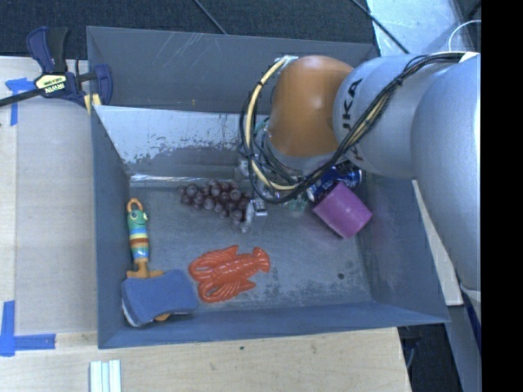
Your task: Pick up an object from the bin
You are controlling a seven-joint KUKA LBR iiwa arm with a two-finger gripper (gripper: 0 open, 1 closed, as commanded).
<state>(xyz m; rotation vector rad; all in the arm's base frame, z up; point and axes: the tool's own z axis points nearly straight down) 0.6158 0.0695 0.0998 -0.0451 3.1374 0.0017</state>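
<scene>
My gripper reaches down into the back middle of the bin, its tip at the right end of a dark purple bunch of grapes. The fingers are mostly hidden under the arm's orange cover and cables. A purple cylinder-shaped cup lies on its side just right of the gripper, with a small blue thing behind it. An orange-red toy lobster lies in front of the gripper, toward the bin's front wall.
A colourful striped toy stands along the left wall. A blue cloth-like piece lies in the front left corner. The arm comes in from the right and covers the bin's back right part.
</scene>
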